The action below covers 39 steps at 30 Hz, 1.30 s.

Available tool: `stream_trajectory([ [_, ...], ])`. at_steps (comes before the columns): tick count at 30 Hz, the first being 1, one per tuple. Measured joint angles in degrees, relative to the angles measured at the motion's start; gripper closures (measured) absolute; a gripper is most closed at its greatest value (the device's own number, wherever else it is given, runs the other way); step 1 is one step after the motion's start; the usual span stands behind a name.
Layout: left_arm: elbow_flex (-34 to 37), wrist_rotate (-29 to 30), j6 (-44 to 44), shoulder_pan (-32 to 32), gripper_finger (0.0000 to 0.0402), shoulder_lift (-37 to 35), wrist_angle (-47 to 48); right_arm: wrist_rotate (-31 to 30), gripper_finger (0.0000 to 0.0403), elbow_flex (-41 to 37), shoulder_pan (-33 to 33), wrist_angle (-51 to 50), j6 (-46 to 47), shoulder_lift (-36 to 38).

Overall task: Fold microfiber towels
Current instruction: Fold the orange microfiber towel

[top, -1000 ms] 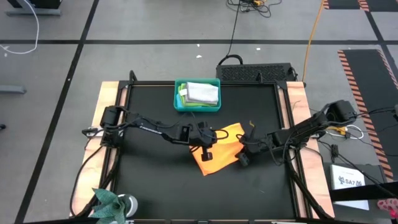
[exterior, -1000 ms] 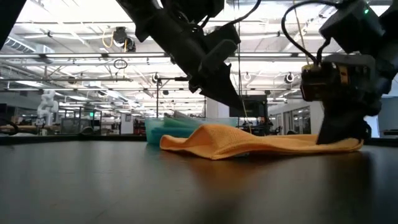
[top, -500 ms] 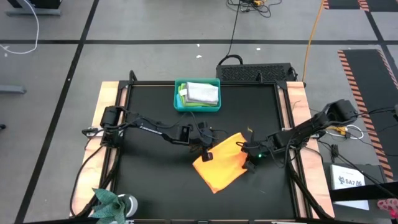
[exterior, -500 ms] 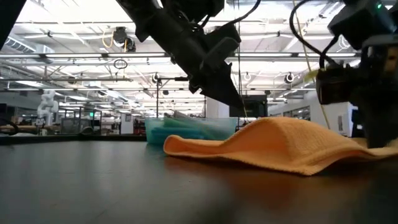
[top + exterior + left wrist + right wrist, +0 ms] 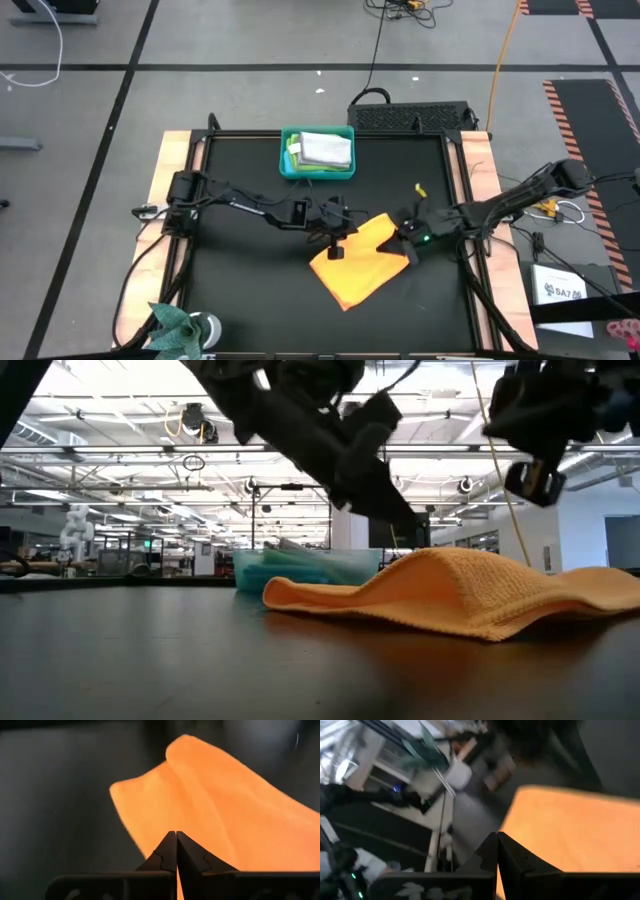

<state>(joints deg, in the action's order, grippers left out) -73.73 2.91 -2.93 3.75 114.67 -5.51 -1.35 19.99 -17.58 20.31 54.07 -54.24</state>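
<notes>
An orange-yellow towel (image 5: pixel 360 265) lies folded as a diamond in the middle right of the black table. It humps up in the middle (image 5: pixel 450 565) and its edges rest on the table. My left gripper (image 5: pixel 345 232) is shut, slanting down at the towel's far-left edge (image 5: pixel 135 815), with its tips above the cloth (image 5: pixel 415 540). My right gripper (image 5: pixel 406 247) is shut on nothing and hangs above the towel's right corner, clear of it (image 5: pixel 530 480). More folded towels, a light grey one (image 5: pixel 325 148) on top, lie in the teal bin (image 5: pixel 290 168). My left gripper has its shut fingertips (image 5: pixel 176 837) a little above the orange towel near its far-left edge, coming slantwise from the table's left. The towel lies on the table.
The teal bin (image 5: pixel 300 568) stands at the table's far middle, behind the towel. A small plant (image 5: pixel 180 325) sits at the near left corner. A black box (image 5: pixel 415 115) lies beyond the far edge. Wooden rails (image 5: pixel 165 170) run along both sides.
The towel's loose part has come over toward the near edge, giving a diamond with a hump in the middle. My right gripper, earlier down on the towel's right end, has risen off it and tipped up.
</notes>
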Motion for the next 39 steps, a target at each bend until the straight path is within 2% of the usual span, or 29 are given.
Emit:
stream_trajectory([
  [6, 0.0, -2.4, 0.7, 0.1, 0.0398, 4.4, -6.0, -5.6, 0.0403, 0.0, 0.0, -0.5, -3.9, 6.1],
  [12, 0.0, -3.3, 0.7, 0.1, 0.0399, 6.3, -8.9, -9.2, 0.0403, 0.1, 0.0, -3.5, -4.1, 7.2],
  [19, -0.1, 1.9, 0.8, 0.1, 0.0399, 9.2, -8.2, -10.9, 0.0403, 0.0, 0.0, -5.8, -3.1, 6.8],
  [22, -0.1, 3.8, 0.9, 0.1, 0.0398, 9.6, -5.0, -11.0, 0.0403, 0.0, 0.0, -5.8, -2.4, 6.8],
  [26, -0.3, 9.5, 1.5, 0.1, 0.0399, 9.6, -0.2, -11.1, 0.0403, 0.0, 0.0, -5.8, -2.3, 6.8],
  [29, -0.4, 10.9, 3.9, 0.1, 0.0398, 9.4, 4.2, -12.1, 0.0403, 0.0, 0.0, -6.0, -2.3, 6.8],
  [39, -0.6, 12.2, 24.4, 2.3, 0.0399, 7.6, 21.2, -10.6, 0.0403, 0.0, 0.0, -7.7, -0.7, 6.8],
])
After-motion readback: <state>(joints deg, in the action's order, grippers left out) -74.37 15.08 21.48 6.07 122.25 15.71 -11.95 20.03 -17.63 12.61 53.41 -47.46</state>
